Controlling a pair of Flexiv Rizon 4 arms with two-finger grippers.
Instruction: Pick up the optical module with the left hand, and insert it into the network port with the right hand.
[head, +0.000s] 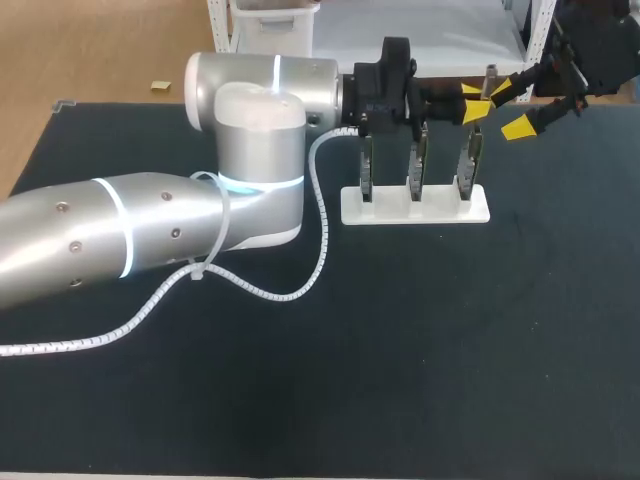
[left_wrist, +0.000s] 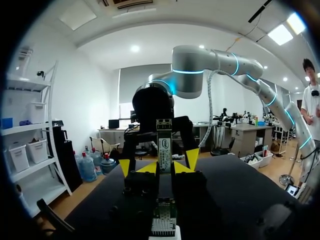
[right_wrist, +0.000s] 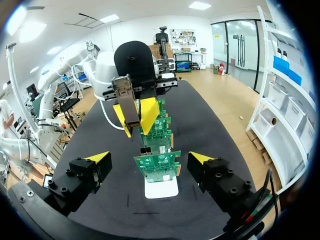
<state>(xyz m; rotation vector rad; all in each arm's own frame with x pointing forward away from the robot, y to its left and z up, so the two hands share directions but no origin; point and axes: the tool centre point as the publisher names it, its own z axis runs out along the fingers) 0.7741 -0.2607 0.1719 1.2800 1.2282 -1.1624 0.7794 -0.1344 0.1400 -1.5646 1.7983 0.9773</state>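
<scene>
Two tools sit close at 1 o'clock on the desk (head: 450, 350): left tool (head: 472, 101) grips the module (left_wrist: 164, 142) over the card stand (head: 415, 208); right tool (right_wrist: 149, 158), at its 3 o'clock, stands open.

White stand (head: 415, 206) on dark table (head: 400, 380)

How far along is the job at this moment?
Done: the left pincer is shut on the optical module, held above the network cards. In hand: handover, with the right pincer open facing it. Left: right grasp and insertion into the network port.
</scene>
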